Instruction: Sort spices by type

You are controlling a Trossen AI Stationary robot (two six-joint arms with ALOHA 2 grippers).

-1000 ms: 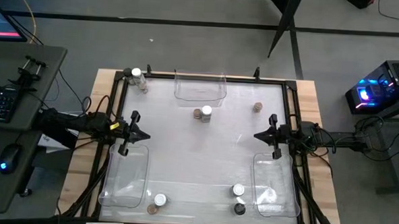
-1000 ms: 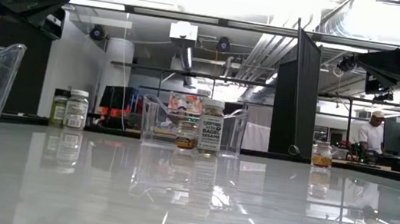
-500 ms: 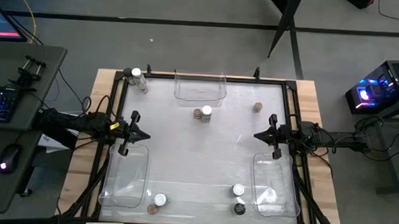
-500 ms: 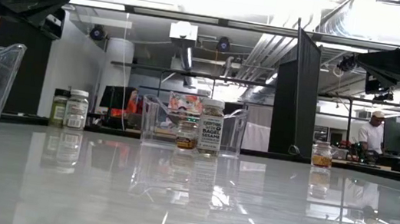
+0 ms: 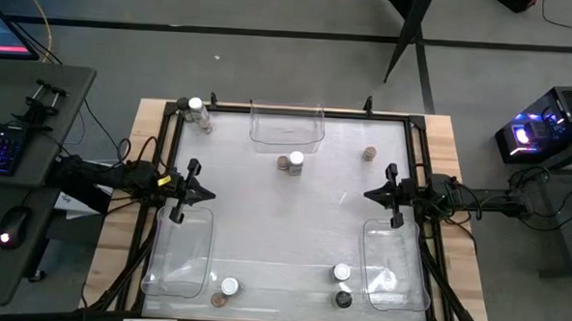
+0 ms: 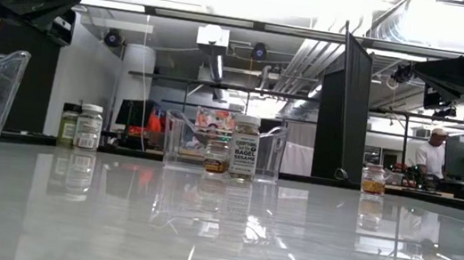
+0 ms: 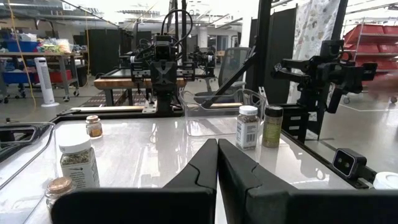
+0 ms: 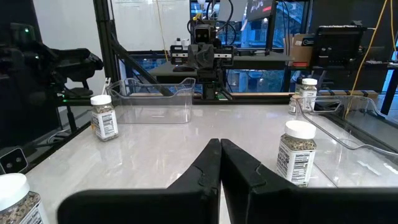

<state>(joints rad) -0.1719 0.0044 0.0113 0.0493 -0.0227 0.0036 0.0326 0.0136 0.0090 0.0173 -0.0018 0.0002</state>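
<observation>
- Left pincer (image 5: 210, 193) hangs over the counter's (image 5: 293, 229) left side, fingers pressed together, gripping nothing.
- Right pincer (image 5: 367, 194) hangs over the right side, facing the left one, fingers likewise pressed together, gripping nothing.
- Two jars (image 5: 195, 106) stand side by side at the far left corner.
- A tan-lid jar (image 5: 282, 162) and a white-lid jar (image 5: 296, 160) touch, just in front of the far bin (image 5: 287, 125).
- A brown-lid jar (image 5: 369, 154) stands alone, far right.
- Near edge: two jars (image 5: 229, 287) just beside the left bin (image 5: 178, 251); a white-lid jar (image 5: 341, 272) and a black-lid jar (image 5: 343, 298) beside the right bin (image 5: 394, 265).
</observation>
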